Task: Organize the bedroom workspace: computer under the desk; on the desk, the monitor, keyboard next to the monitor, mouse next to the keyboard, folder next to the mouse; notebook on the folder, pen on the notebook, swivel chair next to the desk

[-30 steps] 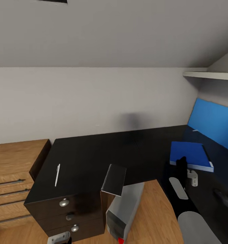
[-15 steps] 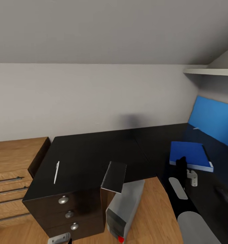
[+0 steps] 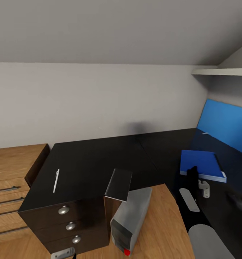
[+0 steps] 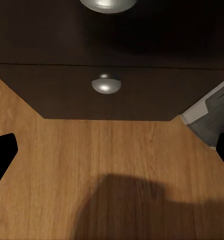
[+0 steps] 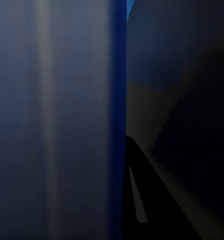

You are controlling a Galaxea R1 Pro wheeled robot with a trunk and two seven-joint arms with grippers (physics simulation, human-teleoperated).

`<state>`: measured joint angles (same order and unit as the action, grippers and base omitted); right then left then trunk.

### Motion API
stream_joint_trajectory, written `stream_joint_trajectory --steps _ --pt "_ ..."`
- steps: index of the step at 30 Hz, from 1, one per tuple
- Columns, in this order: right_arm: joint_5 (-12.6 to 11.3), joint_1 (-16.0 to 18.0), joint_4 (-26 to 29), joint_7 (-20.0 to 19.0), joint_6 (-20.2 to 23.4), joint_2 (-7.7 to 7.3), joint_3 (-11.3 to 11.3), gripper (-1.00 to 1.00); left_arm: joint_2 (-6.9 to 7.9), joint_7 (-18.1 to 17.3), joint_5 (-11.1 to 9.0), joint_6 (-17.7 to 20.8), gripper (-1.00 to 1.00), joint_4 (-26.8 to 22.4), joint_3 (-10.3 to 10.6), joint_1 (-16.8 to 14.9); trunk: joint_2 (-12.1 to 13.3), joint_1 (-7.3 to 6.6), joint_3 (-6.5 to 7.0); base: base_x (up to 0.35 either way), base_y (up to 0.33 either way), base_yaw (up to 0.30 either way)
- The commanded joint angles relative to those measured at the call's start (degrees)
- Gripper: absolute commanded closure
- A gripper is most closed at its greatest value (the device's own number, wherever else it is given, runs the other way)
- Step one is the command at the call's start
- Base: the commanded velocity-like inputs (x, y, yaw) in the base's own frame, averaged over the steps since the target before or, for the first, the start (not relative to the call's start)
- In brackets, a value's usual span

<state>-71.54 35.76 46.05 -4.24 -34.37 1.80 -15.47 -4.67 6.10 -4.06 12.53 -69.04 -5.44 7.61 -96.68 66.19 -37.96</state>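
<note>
Black desk [image 3: 99,162] fills the middle; since a second ago the whole view has swung slightly left, so the camera turned, and the blue folder moved along with it. At the left the pen [image 3: 56,180] lies alone on the desk above the drawers [image 3: 68,225], likely the next pick. The left gripper [image 4: 112,155] hangs wide open and empty near the floor. The computer [image 3: 129,219] stands under the desk. Right of it, the right gripper [image 3: 201,187] touches the blue folder [image 3: 201,163]; whether it grips, I cannot tell.

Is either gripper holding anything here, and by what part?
Left gripper is open and empty. Right gripper sits at the blue folder's near edge; grasp cannot be told.
</note>
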Motion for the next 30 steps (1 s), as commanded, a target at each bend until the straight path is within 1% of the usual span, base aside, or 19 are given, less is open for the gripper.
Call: stream_joint_trajectory --steps 1,5,7,9,10,12,14,19,26,30 --pt "-0.53 0.03 0.01 -0.42 0.05 0.07 -0.08 1.00 -0.04 0.19 -0.43 0.30 -1.00 -0.13 -0.04 0.02 -0.44 0.23 -0.23 0.000 0.000 -0.001" --pt "-0.57 0.04 0.01 -0.41 2.17 0.10 -0.12 1.00 -0.07 0.22 -0.43 0.30 -1.00 -0.10 -0.02 0.03 -2.05 1.10 -0.95 0.000 0.000 0.000" --pt "-1.06 0.04 0.01 -0.40 3.55 0.05 -0.15 1.00 -0.07 0.23 -0.43 0.30 -1.00 0.00 -0.01 0.03 -2.05 1.10 -0.95 0.000 0.000 0.000" --pt "-2.66 0.04 0.02 -0.36 4.45 -0.03 -0.16 1.00 -0.05 0.23 -0.43 0.30 -1.00 0.23 -0.01 0.01 -2.05 1.10 -0.95 0.000 0.000 0.000" --pt "-4.47 0.03 0.01 -0.37 4.82 -0.08 -0.17 1.00 -0.06 0.23 -0.43 0.30 -1.00 0.31 -0.01 0.01 -2.05 1.10 -0.95 0.000 0.000 0.000" --pt "-6.91 0.02 0.02 -0.48 5.04 -0.11 -0.17 1.00 -0.05 0.23 -0.41 0.30 -1.00 0.36 -0.01 0.02 -2.05 1.10 -0.95 0.000 0.000 0.000" --pt "-8.47 0.02 0.05 -0.54 5.13 -0.13 -0.17 1.00 -0.04 0.23 -0.42 0.30 -1.00 0.39 -0.01 0.02 -2.05 1.10 -0.95 0.000 0.000 0.000" --pt "-9.52 0.03 0.05 -0.52 5.18 -0.13 -0.23 1.00 -0.07 0.23 -0.43 0.30 -1.00 0.61 -0.01 0.04 -2.05 1.10 -0.95 0.000 0.000 0.000" --pt "-9.61 0.02 0.09 -0.39 5.19 -0.18 -0.34 1.00 -0.05 0.23 -0.43 0.29 -1.00 0.66 -0.01 0.03 -2.05 1.10 -0.95 0.000 0.000 0.000" --pt "-9.59 0.02 0.09 -0.34 5.19 -0.22 -0.82 1.00 0.00 0.23 -0.43 0.23 -1.00 0.66 -0.01 -0.01 -2.05 1.10 -0.95 0.000 0.000 0.000"
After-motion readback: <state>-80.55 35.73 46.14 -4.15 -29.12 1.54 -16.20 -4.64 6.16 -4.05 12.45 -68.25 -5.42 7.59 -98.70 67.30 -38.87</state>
